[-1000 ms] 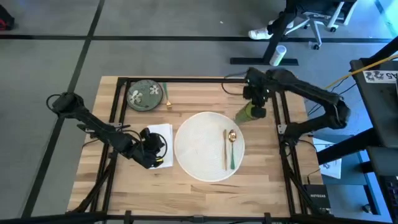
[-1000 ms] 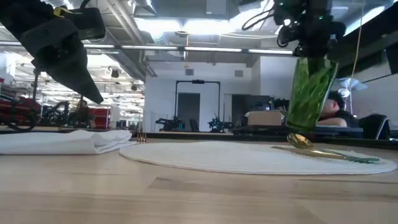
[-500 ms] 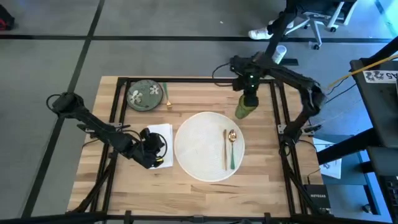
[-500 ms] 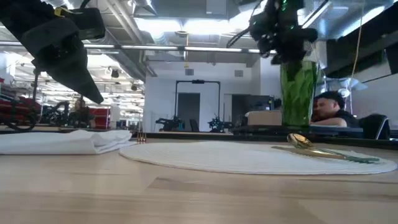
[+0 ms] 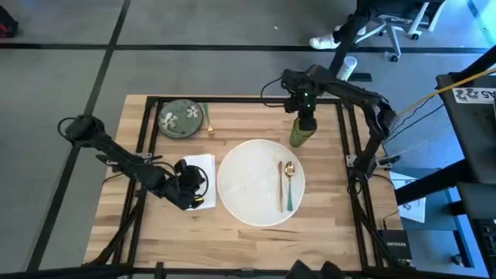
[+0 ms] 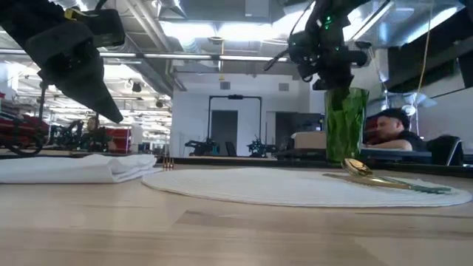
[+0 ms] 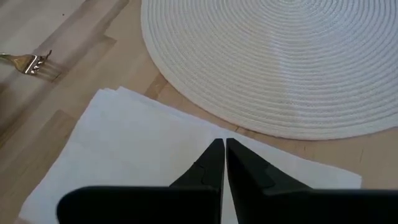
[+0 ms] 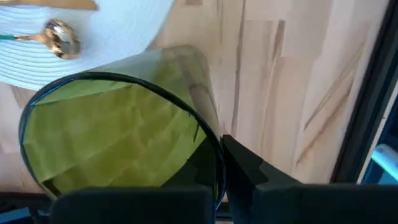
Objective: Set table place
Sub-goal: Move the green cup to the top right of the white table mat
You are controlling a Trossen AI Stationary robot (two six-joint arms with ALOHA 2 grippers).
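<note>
The green tumbler (image 5: 301, 133) stands upright just off the far right rim of the round white placemat (image 5: 248, 182), with my right gripper (image 5: 304, 122) shut on its rim from above. A gold spoon (image 5: 289, 180) and knife (image 5: 280, 186) with green handles lie on the placemat's right part. The white napkin (image 5: 205, 167) lies left of the placemat. My left gripper (image 7: 224, 144) hangs shut a little above the napkin, not touching it. The small green flowered dish (image 5: 180, 118) and a gold fork (image 5: 208, 118) sit at the far left. My right gripper holds the tumbler by its rim (image 8: 214, 146), one finger inside the glass and the other finger (image 8: 249, 165) outside its wall. The fingers come from above, pointing down. The tumbler (image 6: 345, 125) hangs upright below them; whether its base touches the table cannot be told.
Black frame bars (image 5: 147, 124) run along the table's left, far and right sides. Bare wood (image 5: 256, 116) lies between the dish and the tumbler. A person (image 6: 384, 129) sits in the room behind the table.
My right gripper has carried the tumbler toward the table's left and far edges and downward. The tumbler, tilted a second ago, now stands upright and lower, close to the placemat's far right rim.
</note>
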